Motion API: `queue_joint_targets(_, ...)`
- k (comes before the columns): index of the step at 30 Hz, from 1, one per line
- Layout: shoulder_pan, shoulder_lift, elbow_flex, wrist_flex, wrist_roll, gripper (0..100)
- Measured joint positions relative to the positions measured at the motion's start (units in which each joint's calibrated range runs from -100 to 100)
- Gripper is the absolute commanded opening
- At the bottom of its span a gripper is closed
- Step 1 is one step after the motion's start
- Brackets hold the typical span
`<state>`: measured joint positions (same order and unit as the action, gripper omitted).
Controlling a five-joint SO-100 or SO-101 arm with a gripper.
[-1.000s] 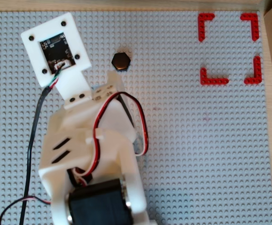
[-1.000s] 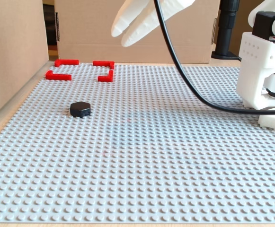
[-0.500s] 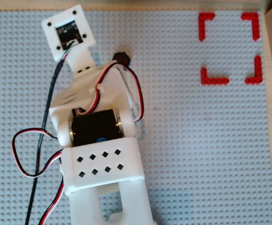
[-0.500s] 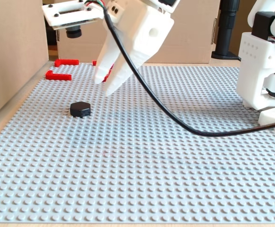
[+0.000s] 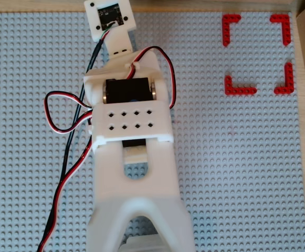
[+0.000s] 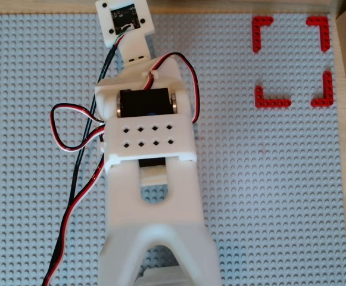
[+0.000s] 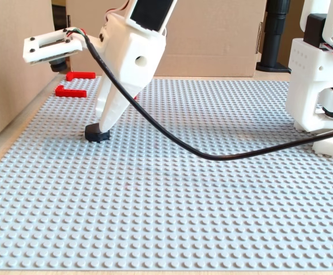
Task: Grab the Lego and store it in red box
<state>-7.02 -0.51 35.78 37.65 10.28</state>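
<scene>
- Your Lego (image 7: pixel 97 135) sits on the grey baseplate (image 7: pixel 212 189) at the left of the fixed view, directly under the gripper (image 7: pixel 104 127), whose tip touches its top.
- You cannot tell whether the fingers are apart or clamped.
- The red box (image 5: pixel 257 54) lies well apart, far right in both overhead views.
- Overhead, the arm (image 5: pixel 131 115) hides the Lego; only the fixed view shows it.

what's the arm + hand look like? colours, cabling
The arm is white 3D-printed plastic with black servos showing and a perforated block. Red-white-black wires and a black cable loop alongside. A white square camera plate rides near the tapered white hand.
</scene>
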Motion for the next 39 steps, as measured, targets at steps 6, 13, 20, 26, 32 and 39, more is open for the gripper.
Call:
queue_joint_targets(6, 0.15, 2.11, -2.24, -0.43, 0.00, 15)
queue_joint_targets(13, 0.51, 3.80, -3.04, -0.43, 0.05, 15)
queue_joint_targets(20, 0.22, 3.97, -3.04, -0.43, 0.05, 10)
queue_joint_targets(26, 0.36, 4.06, -3.13, -0.43, 0.05, 6)
queue_joint_targets(32, 0.58, 4.06, -3.40, -0.43, 0.05, 6)
queue_joint_targets(39, 2.33, 1.69, -13.86, 10.71, 0.05, 6)
